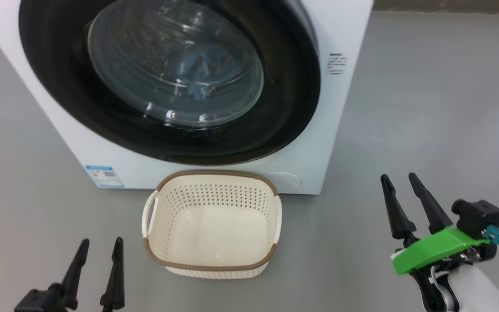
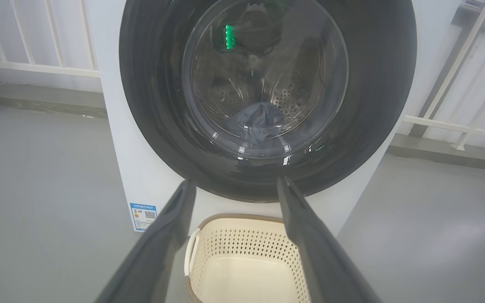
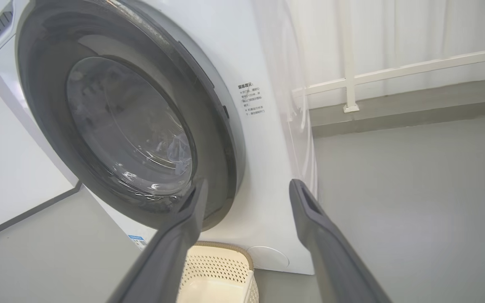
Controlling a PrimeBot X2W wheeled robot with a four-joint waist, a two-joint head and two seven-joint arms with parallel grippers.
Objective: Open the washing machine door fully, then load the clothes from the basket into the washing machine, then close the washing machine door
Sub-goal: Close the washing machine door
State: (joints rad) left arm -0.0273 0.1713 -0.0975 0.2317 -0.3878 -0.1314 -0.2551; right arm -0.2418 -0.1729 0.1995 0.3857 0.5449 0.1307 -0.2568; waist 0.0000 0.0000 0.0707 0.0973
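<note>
Seeming finished: basket (image 1: 215, 197) empty; clothes (image 2: 259, 124) behind washing machine door (image 1: 176, 69), apparently shut; left gripper (image 1: 102, 240), right gripper (image 1: 398, 176) fingers wide, empty.

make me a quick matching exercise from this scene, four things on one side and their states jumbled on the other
1 washing machine door
2 clothes
3 basket
4 right pincer

a empty
b spread open, holding nothing
c shut
d inside the drum

Pairs: 1-c, 2-d, 3-a, 4-b
</note>
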